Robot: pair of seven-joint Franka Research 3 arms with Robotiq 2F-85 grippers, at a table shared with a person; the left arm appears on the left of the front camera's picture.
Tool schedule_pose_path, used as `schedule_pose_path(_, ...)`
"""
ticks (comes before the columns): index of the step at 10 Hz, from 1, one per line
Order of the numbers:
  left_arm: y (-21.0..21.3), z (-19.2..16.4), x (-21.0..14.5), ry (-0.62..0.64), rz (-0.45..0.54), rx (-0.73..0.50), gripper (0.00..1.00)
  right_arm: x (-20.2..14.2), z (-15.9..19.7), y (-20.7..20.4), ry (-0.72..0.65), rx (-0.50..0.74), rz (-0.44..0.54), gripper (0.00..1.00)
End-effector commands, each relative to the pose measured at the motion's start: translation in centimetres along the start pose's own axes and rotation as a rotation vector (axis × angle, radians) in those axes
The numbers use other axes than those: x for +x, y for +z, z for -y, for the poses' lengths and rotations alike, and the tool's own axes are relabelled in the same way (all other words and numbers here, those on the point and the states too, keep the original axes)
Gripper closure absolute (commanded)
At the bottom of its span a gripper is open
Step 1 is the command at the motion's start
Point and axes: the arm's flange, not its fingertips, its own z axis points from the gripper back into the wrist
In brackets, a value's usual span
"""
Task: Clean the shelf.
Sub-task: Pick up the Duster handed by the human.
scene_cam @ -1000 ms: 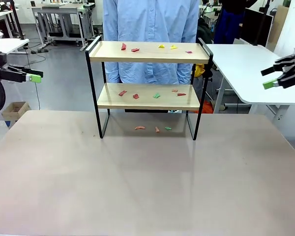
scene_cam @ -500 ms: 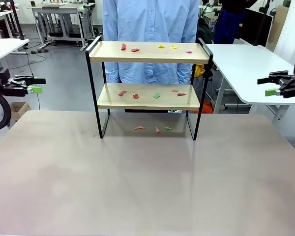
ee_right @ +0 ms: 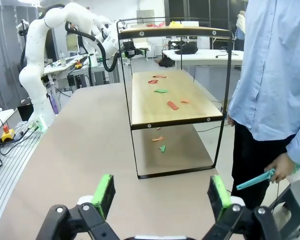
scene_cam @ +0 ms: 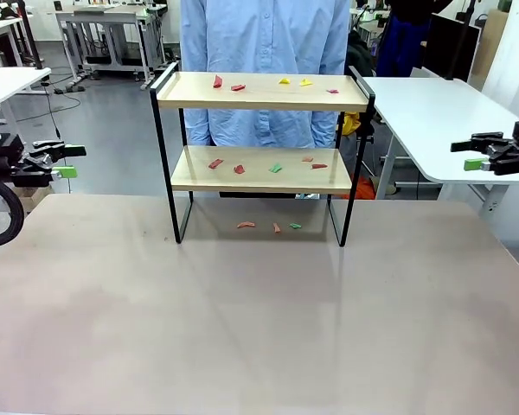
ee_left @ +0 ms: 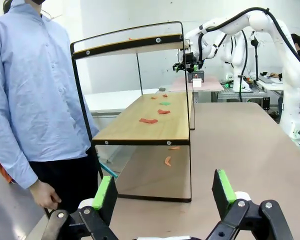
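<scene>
The shelf (scene_cam: 261,173), two light wooden boards in a thin black frame, stands at the far middle of the table. Small red, yellow, green and pink scraps (scene_cam: 237,87) lie on both boards and on the table under it. My left gripper (scene_cam: 62,162) hovers open off the table's left edge, pointing at the shelf. My right gripper (scene_cam: 467,154) hovers open off the right edge, also facing it. The left wrist view shows the shelf (ee_left: 145,125) end-on past my open left gripper (ee_left: 165,192). In the right wrist view the shelf (ee_right: 172,102) lies beyond my open right gripper (ee_right: 161,194).
A person in a light blue shirt (scene_cam: 264,35) stands right behind the shelf, holding a teal tool (ee_right: 255,180) low at one side. A white side table (scene_cam: 432,112) stands at the right. The beige table (scene_cam: 259,311) stretches wide in front of the shelf.
Both grippers have sunk lower at the table's sides and levelled out toward the shelf. The shelf and scraps have not moved.
</scene>
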Motion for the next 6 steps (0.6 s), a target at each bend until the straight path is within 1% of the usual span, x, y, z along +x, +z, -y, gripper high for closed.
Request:
schedule_pose_path(1,0.06,-0.17,0.25,-0.047,-0.016,0.007,0.0,0.83,0.68,0.47,-0.039,0.004,0.031,0.0)
schedule_pose_path(4,0.48,-0.46,0.48,-0.045,-0.006,-0.01,0.0,0.73,0.66,0.71,-0.039,-0.005,0.035,0.0)
schedule_pose_path(5,0.64,-0.71,0.55,-0.025,0.001,-0.013,0.0,0.87,0.62,0.58,-0.037,-0.001,0.012,0.0)
schedule_pose_path(6,0.64,-0.87,0.66,0.024,-0.017,-0.023,0.0,-0.02,-0.14,0.61,-0.019,-0.003,0.006,0.0)
